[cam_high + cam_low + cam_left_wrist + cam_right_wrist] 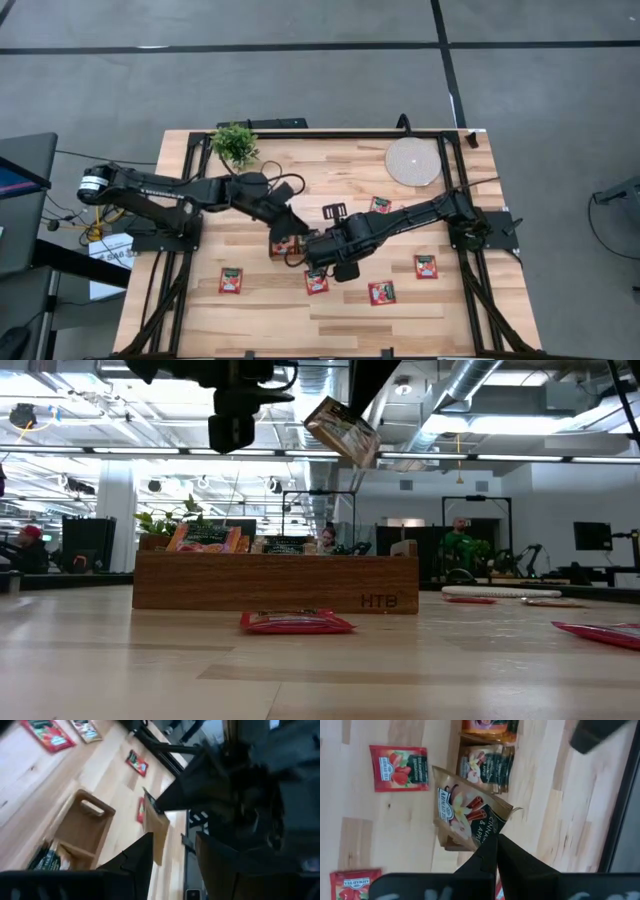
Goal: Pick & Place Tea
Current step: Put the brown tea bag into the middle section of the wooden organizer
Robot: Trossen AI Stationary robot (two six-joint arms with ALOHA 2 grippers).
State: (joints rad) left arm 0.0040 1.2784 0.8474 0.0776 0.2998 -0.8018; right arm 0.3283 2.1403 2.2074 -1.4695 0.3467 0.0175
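Note:
A pale brown tea sachet (465,815) hangs in the air above the long wooden tray (275,582), with my right gripper (495,852) shut on it. The low view shows the sachet (342,430) tilted, well above the tray. My left gripper (172,865) is open just left of it, with the sachet (155,830) edge-on ahead of its fingers; no touch shows. Other sachets stand in the tray's compartments (487,767). Several red sachets (231,280) (381,292) lie flat on the table. My right gripper pinches one corner of the pale brown sachet (489,836) between its two fingertips. The fingers come from above, slanting down. The sachet is lifted clear and hangs tilted over the tray, its printed face toward the wrist camera.
A small green plant (236,145) stands at the table's far left, and a round pale mat (413,160) lies at the far right. Red sachets (426,266) (380,204) are scattered on the right half. The two arms cross closely over the tray at mid-table.

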